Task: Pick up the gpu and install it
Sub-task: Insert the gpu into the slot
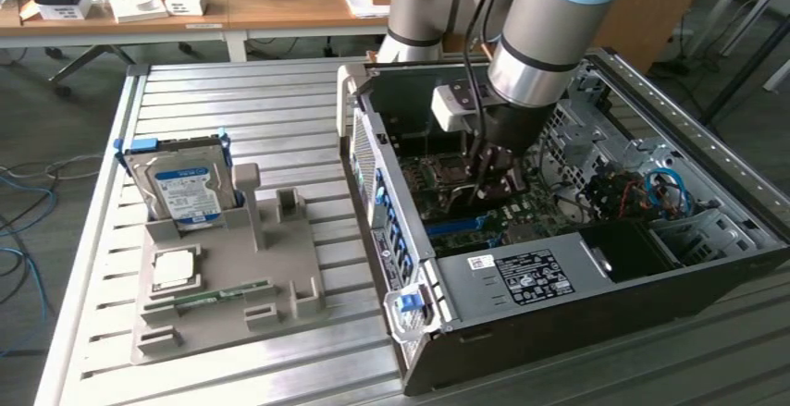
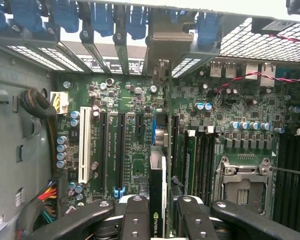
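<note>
My arm (image 1: 543,36) drops steeply from above into the open computer case (image 1: 519,281), which lies on its side on the ribbed surface (image 1: 247,101). The wrist faces the motherboard (image 2: 125,150). My gripper (image 2: 160,217) is closed partway, pinching the gpu (image 2: 159,165) edge-on (a green logo shows between the fingers). The slim dark card stands over the expansion slots, its far end at the case's rear openings. I cannot tell whether it is seated.

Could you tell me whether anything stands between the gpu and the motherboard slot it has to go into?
Nothing visible does. The gpu, edge-on between the fingers, is lined up along the motherboard slots; no cable crosses there.
</note>
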You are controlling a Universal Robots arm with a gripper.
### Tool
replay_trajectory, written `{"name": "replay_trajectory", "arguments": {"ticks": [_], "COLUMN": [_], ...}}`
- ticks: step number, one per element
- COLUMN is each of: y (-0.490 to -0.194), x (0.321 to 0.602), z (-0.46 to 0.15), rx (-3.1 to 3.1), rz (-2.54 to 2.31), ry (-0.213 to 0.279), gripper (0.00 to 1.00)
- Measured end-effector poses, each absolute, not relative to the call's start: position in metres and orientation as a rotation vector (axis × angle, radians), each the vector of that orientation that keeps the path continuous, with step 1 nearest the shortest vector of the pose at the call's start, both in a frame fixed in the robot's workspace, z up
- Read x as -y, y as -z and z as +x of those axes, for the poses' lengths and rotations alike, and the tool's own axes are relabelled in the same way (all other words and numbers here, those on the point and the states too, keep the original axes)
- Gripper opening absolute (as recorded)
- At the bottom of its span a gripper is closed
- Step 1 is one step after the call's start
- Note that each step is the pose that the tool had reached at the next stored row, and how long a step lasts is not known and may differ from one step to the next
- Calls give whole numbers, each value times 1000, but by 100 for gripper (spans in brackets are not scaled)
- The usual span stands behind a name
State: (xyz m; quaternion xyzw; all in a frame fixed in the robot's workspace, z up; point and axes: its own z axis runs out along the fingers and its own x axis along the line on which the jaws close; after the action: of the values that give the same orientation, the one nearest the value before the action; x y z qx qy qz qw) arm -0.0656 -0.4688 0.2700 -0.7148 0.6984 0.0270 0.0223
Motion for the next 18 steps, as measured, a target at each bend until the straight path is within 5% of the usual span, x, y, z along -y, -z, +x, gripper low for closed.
{"name": "replay_trajectory", "arguments": {"ticks": [18], "y": [-263], "x": [469], "z": [-66], "rx": [-2164], "rz": [-2214], "ry": [-83], "gripper": [26]}}
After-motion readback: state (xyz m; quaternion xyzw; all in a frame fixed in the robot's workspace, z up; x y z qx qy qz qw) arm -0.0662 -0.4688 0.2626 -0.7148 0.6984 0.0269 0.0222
